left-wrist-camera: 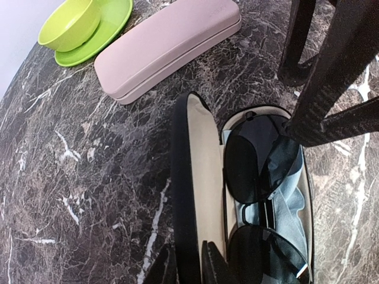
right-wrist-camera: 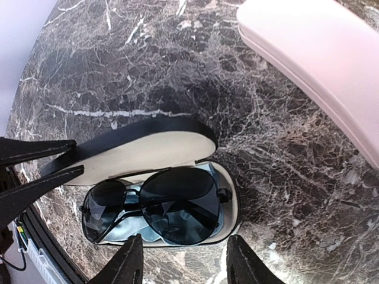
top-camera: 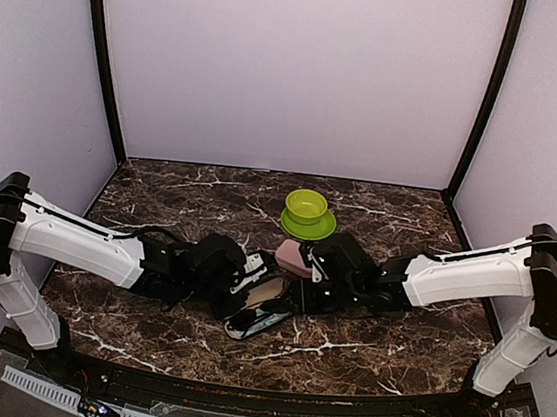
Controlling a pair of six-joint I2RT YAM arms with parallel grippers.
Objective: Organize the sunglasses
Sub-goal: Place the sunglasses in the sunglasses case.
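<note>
- Left gripper [left-wrist-camera: 189, 261] sits lowest in its wrist view, its black fingers pressed onto the edge of the raised lid of the black case [right-wrist-camera: 142, 155], one finger on each side.
- Right gripper [right-wrist-camera: 185, 260] hangs over the case's tray with its fingers spread and nothing between them.
- The sunglasses [right-wrist-camera: 172, 204] visible here are one pair: thin black wire frame, double bridge, large teardrop-shaped dark glossy lenses.
- They lie folded and lens-up inside the open case, on a crumpled pale blue cloth [left-wrist-camera: 290, 201].
- The case is oblong and hard-shelled, with a cream lining. It rests about midway between the left and right edges of the tabletop [left-wrist-camera: 77, 177], somewhat closer to the near edge.
- The tabletop is dark brown marble-patterned, with white veins and a smooth sheen.
- A pink case [left-wrist-camera: 169, 44], rounded, matte and closed, lies just beyond the black one.
- A lime green bowl [left-wrist-camera: 68, 26] stands on a matching plate [left-wrist-camera: 112, 23] toward the far edge.
- Plain pale lilac walls [top-camera: 294, 69] enclose three sides, with black posts [top-camera: 102, 58] at the far corners.
</note>
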